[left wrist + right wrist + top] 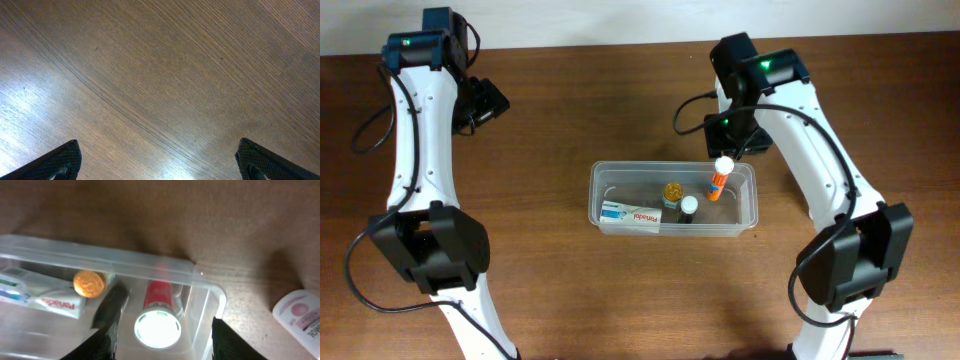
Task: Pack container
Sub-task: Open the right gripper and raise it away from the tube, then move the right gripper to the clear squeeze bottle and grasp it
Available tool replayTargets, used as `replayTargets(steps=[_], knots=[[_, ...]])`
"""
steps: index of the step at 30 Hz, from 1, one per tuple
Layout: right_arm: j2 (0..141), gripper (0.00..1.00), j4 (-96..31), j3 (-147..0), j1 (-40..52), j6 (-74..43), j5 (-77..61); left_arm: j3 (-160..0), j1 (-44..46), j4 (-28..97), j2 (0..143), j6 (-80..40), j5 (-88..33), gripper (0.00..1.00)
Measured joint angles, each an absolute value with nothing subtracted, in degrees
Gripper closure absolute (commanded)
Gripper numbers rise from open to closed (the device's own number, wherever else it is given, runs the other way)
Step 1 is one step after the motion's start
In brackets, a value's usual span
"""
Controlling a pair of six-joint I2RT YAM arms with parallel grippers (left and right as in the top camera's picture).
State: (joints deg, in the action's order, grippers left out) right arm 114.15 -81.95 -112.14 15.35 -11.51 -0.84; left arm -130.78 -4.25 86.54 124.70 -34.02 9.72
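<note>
The clear container (672, 165) stands mid-table. In it lie a white box (630, 213), a yellow-capped bottle (674, 192) and a white-capped black bottle (689, 207). A red bottle with a white cap (720, 178) stands tilted at its right end. My right gripper (728, 145) hovers over that bottle. In the right wrist view the fingers (162, 345) are open, with gaps on both sides of the white cap (157, 328), inside the container's rim (100, 260). My left gripper (485, 100) is open and empty over bare wood (160, 90).
A white bottle with a pink label (300, 315) lies on the table just outside the container's right end; it is hidden under my right arm in the overhead view. Dark wood table all around.
</note>
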Motion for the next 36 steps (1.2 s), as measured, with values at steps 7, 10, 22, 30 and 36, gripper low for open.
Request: replayTargets(steps=[7, 10, 22, 30, 36], knots=[[113.7, 0.48, -93.4, -125.4, 13.3, -11.2, -1.0, -130.8, -4.3, 86.5, 124.7, -34.0, 9.7, 0.01], [111.7, 0.48, -96.7, -131.1, 10.0, -10.5, -0.8, -130.8, -4.3, 86.6, 124.7, -34.0, 9.7, 0.01], [92.5, 0.32, -97.0, -128.4, -7.8, -7.3, -0.9, -130.8, -4.3, 86.6, 124.7, -34.0, 9.7, 0.01], [89.5, 0.26, -94.7, -107.2, -19.3, -2.5, -3.9, -130.8, -4.3, 86.6, 124.7, -34.0, 9.7, 0.01], [90.3, 0.25, -89.0, -98.8, -22.5, 0.1, -6.8, -130.8, -4.3, 86.6, 124.7, -34.0, 9.7, 0.01]])
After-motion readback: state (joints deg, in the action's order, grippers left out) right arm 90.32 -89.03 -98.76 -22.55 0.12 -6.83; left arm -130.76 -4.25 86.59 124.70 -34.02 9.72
